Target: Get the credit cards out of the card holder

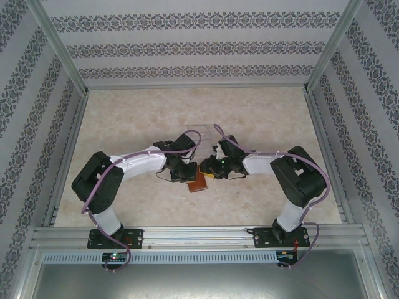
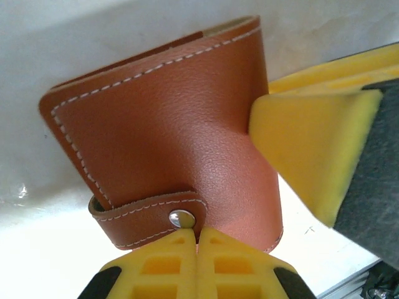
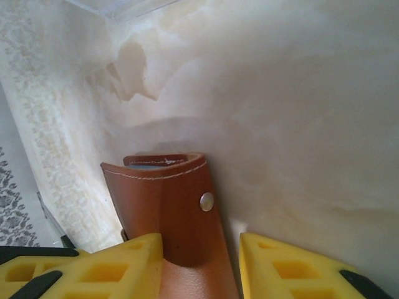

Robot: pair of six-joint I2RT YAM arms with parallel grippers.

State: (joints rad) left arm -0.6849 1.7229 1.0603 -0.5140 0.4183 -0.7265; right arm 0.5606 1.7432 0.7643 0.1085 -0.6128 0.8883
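Both at card holder [image 2: 168, 124] (strap [image 2: 146, 208] snapped), L jaws clenched, R jaws parted astride it, marble-look tabletop [image 1: 262, 118], patterned walls [image 1: 187, 37].

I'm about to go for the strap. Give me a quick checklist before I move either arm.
1. Snap on the card holder undone: not ok, the strap is fastened.
2. Left gripper closed: ok, fingertips together at the holder's edge below the snap.
3. Left gripper truly pinching leather: cannot tell.
4. Right gripper open: ok, jaws astride the holder, gap beside one finger.
5. Cards reachable: not ok, the holder is folded shut.
6. Room between the arms: not ok, a right finger sits against the holder's side, close to the left gripper.
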